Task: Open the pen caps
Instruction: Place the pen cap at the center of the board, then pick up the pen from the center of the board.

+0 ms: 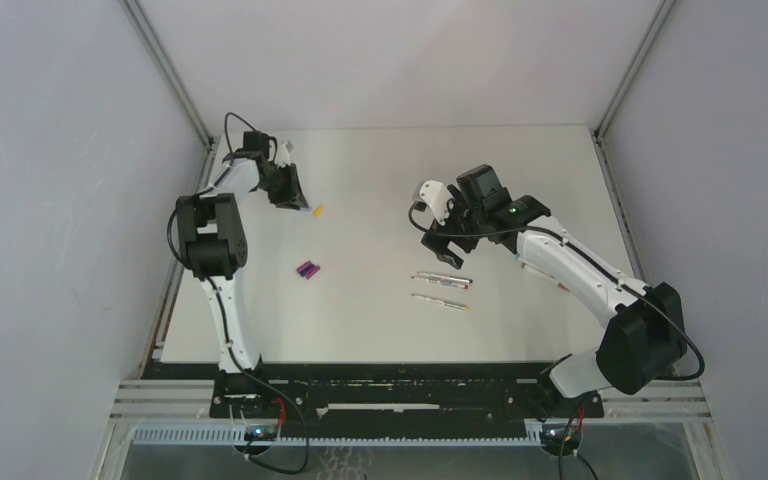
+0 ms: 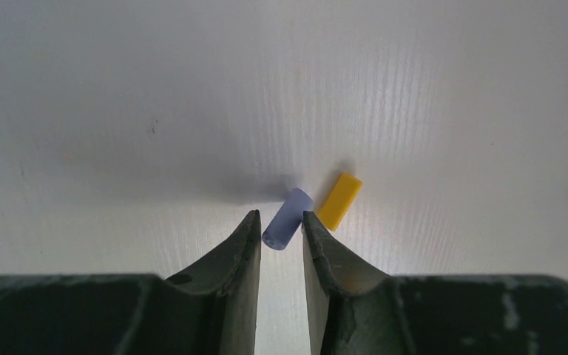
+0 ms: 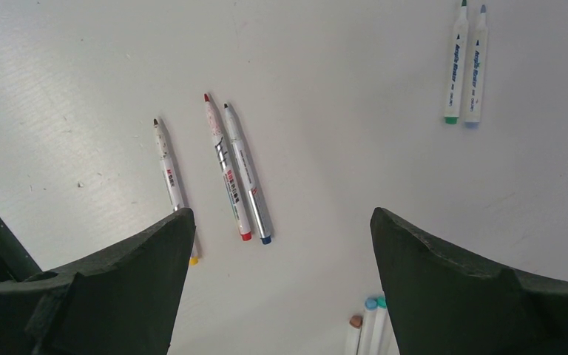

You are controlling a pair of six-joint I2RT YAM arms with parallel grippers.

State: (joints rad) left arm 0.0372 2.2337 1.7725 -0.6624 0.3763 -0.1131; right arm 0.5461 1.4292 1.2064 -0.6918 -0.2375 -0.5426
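Left gripper (image 2: 281, 216) has its jaws a narrow gap apart and clamped on nothing. The blue cap (image 2: 287, 219) lies on the table (image 2: 155, 89) with its near end poking into that gap, narrower than the opening, though we cannot rule out a light brush against one finger. Just beside it, nearly touching, lies the yellow cap (image 2: 339, 200). A purple and magenta trio of caps (image 1: 307, 270) sits well apart, nearer the arm bases. We judge the step in hand to be setting this cap down. To do it well, we would spread the jaws a little wider first, then lift straight up, because a sideways drag could set a round cap rolling into its yellow neighbour. Across the table, the right gripper (image 3: 281, 214) hangs wide apart and empty above the pens (image 3: 225, 170). Three of them below it show bare tips, and so do two more farther off. A few coloured ends (image 3: 366, 325) peek in at the lower edge of the right wrist view — whether those carry caps we cannot tell, so we would check them before reaching.
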